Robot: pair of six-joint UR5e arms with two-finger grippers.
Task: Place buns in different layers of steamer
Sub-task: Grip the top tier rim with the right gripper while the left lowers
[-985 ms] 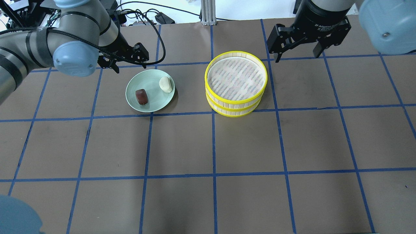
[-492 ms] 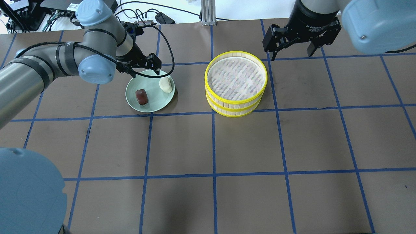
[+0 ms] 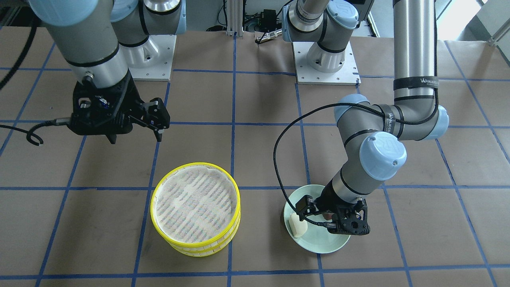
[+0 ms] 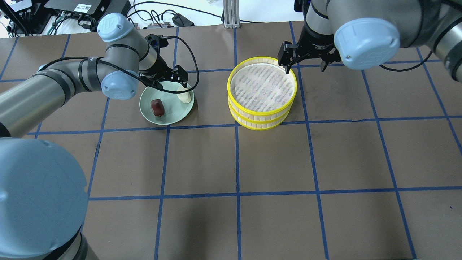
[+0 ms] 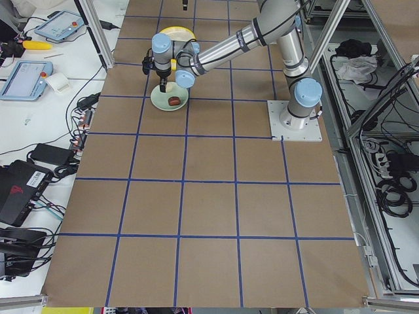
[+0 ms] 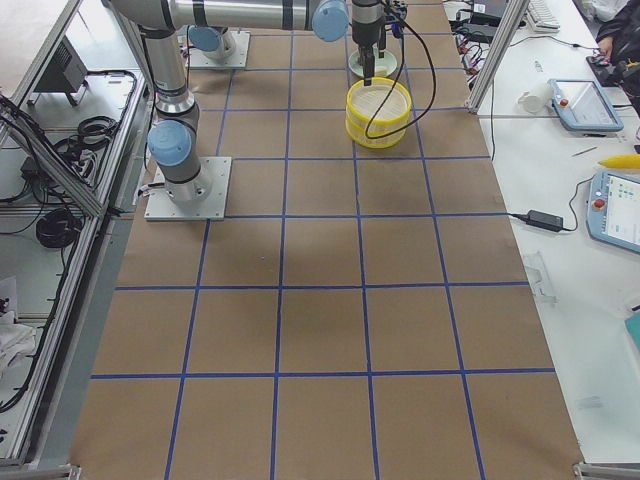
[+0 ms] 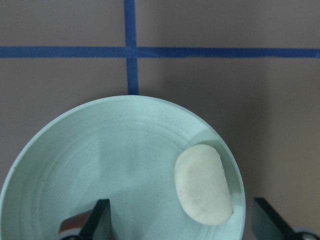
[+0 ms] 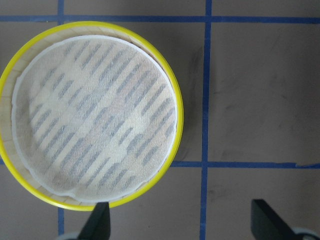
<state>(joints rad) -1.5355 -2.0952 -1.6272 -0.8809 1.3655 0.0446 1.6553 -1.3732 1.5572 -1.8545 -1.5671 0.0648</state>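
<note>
Both jaws of the left gripper [image 3: 332, 213] stand apart over the green plate [image 3: 322, 245], gripping nothing. Overhead, the right gripper [image 4: 305, 68], spread and empty, hovers at the steamer [image 4: 262, 122] beside the plate. Left wrist: on the plate, cream bun [image 7: 202, 185] between the fingers [image 7: 102, 220], brown bun [image 7: 75, 227] outside.

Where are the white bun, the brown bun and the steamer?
white bun [image 7: 202, 184], left wrist view, middle of its top
brown bun [image 4: 157, 107], overhead view, middle of its top
steamer [image 4: 262, 115], overhead view, front side wall
</note>
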